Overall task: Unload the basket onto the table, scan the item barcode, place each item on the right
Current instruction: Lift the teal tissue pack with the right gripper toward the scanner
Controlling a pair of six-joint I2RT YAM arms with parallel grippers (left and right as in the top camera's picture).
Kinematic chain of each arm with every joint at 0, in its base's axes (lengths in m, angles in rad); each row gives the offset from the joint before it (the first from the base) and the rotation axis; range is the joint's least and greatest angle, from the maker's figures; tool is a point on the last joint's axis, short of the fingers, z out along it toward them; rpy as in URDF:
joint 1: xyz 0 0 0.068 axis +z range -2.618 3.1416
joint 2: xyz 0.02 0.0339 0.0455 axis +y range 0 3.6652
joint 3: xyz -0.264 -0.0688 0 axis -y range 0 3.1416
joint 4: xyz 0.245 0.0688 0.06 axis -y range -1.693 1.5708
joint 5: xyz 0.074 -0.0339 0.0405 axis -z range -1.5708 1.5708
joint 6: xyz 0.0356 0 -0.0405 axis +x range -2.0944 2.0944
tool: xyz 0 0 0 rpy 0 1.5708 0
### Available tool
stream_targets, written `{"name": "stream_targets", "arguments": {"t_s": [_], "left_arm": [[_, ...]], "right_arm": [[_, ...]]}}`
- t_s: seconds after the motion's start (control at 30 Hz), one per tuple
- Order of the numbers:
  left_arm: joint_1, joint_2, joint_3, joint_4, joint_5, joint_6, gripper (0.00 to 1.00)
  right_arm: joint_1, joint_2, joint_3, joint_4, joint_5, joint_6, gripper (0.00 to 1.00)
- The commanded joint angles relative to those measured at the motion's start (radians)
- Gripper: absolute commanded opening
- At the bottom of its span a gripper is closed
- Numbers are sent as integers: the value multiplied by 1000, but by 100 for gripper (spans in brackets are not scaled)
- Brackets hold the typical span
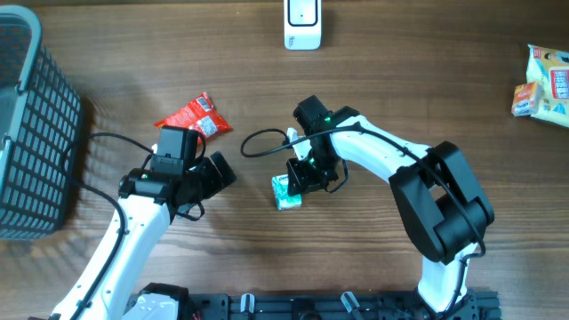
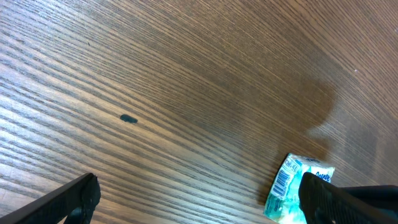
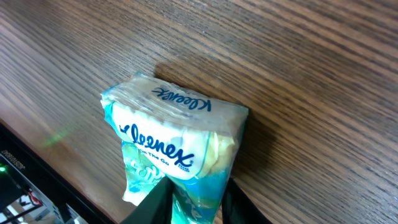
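Note:
The item is a teal and white Kleenex tissue pack [image 1: 285, 192] near the middle of the table. My right gripper [image 1: 300, 180] is shut on one end of it. In the right wrist view its two dark fingers [image 3: 155, 202] pinch the pack [image 3: 171, 134] from both sides, the logo side facing the camera. The left wrist view shows the pack [image 2: 287, 190] at lower right with its barcode [image 2: 283, 179] on the visible face. My left gripper [image 1: 222, 171] stands wide open to the pack's left, holding nothing [image 2: 199, 202]. A white scanner [image 1: 302, 23] stands at the far edge.
A red snack packet [image 1: 195, 116] lies just beyond the left gripper. A dark mesh basket [image 1: 31, 133] fills the left side. Yellow and white snack packs [image 1: 542, 82] lie at the far right edge. A small dark speck [image 2: 128, 118] marks the wood.

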Motion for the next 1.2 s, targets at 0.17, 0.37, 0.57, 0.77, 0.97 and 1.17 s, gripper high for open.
{"name": "stream_targets", "arguments": {"t_s": [0.17,0.37,0.57,0.77,0.97,1.17], "left_arm": [[-4,8,-8,3,-18,-2,99],[-4,8,-8,3,-18,-2,99],[-4,8,-8,3,-25,-2,99],[-4,8,-8,3,-29,-2,99],[-4,8,-8,6,-28,-2,99],[-4,8,-8,6,-28,-2,99]], "right_arm": [[-11,10,-10,5,-66,-3,4],[-64,9,-5,10,-175,-7,4],[-188,9,-5,58,-483,-155,4],[-363,10,-5,128,-745,-220,4],[-458,10,-5,195,-983,-248,4],[-478,10,-5,534,-1107,144,4]]}}
